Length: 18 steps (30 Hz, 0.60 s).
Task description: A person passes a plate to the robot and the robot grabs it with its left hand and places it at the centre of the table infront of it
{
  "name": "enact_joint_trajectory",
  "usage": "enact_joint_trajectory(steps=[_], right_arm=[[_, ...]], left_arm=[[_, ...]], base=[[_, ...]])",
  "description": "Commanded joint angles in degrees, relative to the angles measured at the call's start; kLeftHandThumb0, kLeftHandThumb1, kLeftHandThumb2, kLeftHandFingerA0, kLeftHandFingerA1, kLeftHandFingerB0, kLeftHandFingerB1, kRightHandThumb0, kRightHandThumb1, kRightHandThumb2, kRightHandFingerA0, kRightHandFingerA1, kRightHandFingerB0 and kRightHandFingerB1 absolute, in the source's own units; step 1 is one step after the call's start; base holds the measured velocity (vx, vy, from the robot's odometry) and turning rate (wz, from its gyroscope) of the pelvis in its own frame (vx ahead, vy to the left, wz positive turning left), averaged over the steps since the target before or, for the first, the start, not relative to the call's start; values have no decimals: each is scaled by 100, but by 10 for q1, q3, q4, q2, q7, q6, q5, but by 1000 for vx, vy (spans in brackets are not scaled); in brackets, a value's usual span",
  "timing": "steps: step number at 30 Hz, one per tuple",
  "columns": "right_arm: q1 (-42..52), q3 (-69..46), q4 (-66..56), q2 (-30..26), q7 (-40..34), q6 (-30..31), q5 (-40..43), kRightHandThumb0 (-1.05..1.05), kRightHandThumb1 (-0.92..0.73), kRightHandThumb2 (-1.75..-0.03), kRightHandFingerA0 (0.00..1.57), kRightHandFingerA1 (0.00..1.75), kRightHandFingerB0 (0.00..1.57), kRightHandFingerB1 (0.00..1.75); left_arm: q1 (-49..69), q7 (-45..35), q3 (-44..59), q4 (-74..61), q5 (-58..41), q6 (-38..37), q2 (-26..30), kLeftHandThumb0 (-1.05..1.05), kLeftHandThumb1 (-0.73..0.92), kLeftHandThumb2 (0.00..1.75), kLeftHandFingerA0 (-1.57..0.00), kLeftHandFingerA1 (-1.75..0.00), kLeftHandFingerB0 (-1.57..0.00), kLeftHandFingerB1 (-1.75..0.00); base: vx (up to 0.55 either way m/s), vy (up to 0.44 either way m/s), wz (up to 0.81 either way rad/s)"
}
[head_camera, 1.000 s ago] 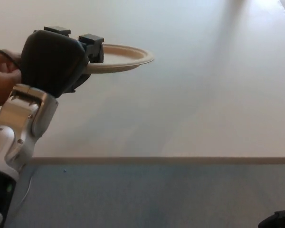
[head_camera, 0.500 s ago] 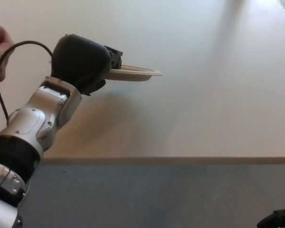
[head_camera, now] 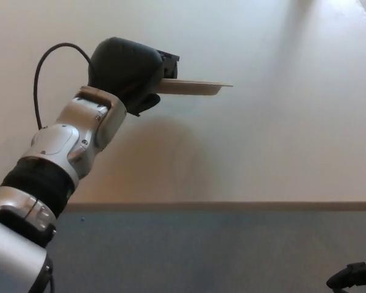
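Note:
My left hand [head_camera: 129, 72] is shut on the near edge of a beige plate [head_camera: 195, 87], holding it level and edge-on above the pale table [head_camera: 280, 134]. The plate sticks out to the right of the hand, over the left-middle part of the table. A soft shadow lies on the table below it. My left forearm runs down to the bottom left corner. Only a dark bit of my right hand [head_camera: 354, 278] shows at the bottom right; its fingers cannot be made out.
A black cable [head_camera: 43, 73] loops up behind my left wrist. The table's front edge [head_camera: 232, 206] crosses the picture, with grey-blue floor [head_camera: 201, 250] below it.
My left hand has carried the plate up and to the right, farther over the table. The person's hand at the left edge has gone from view.

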Motion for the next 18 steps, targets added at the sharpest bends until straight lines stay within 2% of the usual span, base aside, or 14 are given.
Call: enact_joint_trajectory(steps=[1, 2, 3, 4, 5, 10, 13, 14, 15, 16, 17, 18], right_arm=[[4, 3, -6, -14, -2, -11, -5, -68, -79, -63, 77, 67, 58, 56], [3, 6, -6, -15, -2, -11, -9, -68, -79, -64, 78, 65, 57, 55], [3, 7, -6, -16, -2, -11, -10, -68, -79, -64, 78, 65, 57, 55], [2, 9, -5, -17, -2, -14, -11, -70, -80, -64, 79, 65, 60, 56], [2, 8, -5, -17, 0, -14, -10, -70, -79, -64, 78, 66, 60, 56], [2, 5, -8, -15, 5, -6, -4, -70, -78, -63, 77, 65, 57, 54], [2, 8, -9, -16, 2, -7, -8, -70, -78, -63, 78, 65, 56, 55], [3, 8, -11, -16, 0, -8, -8, -69, -78, -63, 79, 66, 57, 55], [4, 8, -11, -16, 0, -9, -8, -69, -78, -63, 79, 66, 57, 55], [4, 8, -11, -16, -1, -12, -8, -68, -78, -63, 79, 65, 58, 56], [5, 9, -11, -16, -2, -13, -9, -68, -77, -63, 79, 66, 58, 56], [6, 9, -11, -16, -3, -13, -9, -68, -77, -63, 79, 66, 58, 56]], left_arm=[[-18, -169, 28, -16, -72, 44, 5, -38, 70, 62, -82, -98, -54, -37], [-40, -291, 39, -14, -104, 79, 11, -70, 43, 78, -23, -47, -4, -25], [-49, -342, 43, -13, -117, 94, 13, -70, 43, 78, -23, -47, -4, -25], [-85, -440, 72, 10, -160, 176, -1, -56, 37, 75, 0, -7, 0, -11], [-109, -494, 82, 29, -175, 212, -4, -56, 38, 77, 0, -3, 0, -7], [-164, -556, 46, 84, -124, 211, 3, -61, 39, 81, 0, -1, 0, 0], [-174, -595, 43, 82, -127, 204, 11, -71, 41, 83, 0, -9, 0, 0], [-169, -597, 38, 74, -124, 192, 15, -75, 40, 86, 0, -23, 0, -4], [-168, -598, 37, 72, -123, 189, 16, -75, 40, 86, 0, -23, 0, -4], [-165, -603, 33, 68, -120, 182, 19, -80, 43, 90, -1, -32, 0, 0], [-165, -611, 37, 70, -127, 187, 17, -101, 51, 67, -3, -29, 0, -6], [-165, -621, 46, 76, -139, 198, 14, -101, 51, 67, -3, -29, 0, -6]], base=[[0, 0, 0], [0, 0, 0], [0, 0, 0], [0, 0, 0], [0, 0, 0], [0, 0, 0], [0, 0, 0], [0, 0, 0], [0, 0, 0], [0, 0, 0], [0, 0, 0], [0, 0, 0]])
